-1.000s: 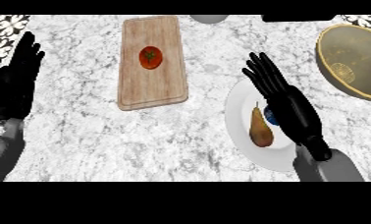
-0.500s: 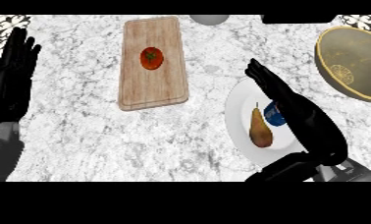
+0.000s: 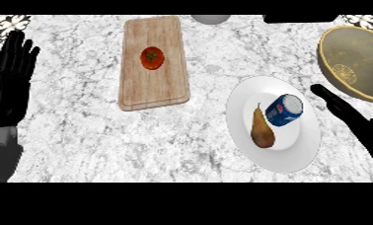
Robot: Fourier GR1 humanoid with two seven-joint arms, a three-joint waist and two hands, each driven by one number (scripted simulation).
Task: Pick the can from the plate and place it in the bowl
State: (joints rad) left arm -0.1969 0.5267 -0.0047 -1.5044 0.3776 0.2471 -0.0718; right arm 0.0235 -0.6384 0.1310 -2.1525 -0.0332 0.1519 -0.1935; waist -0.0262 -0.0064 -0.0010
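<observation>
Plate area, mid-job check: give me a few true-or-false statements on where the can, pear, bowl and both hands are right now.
1. The can lies on the plate beside the pear. True.
2. The right hand has its fingers curled round the can. False: it is open at the plate's right side, apart from the can.
3. The bowl holds the can. False: the can is on the plate.
4. A tomato sits on the cutting board. True.
5. The left hand rests open at the view's left edge. True.
</observation>
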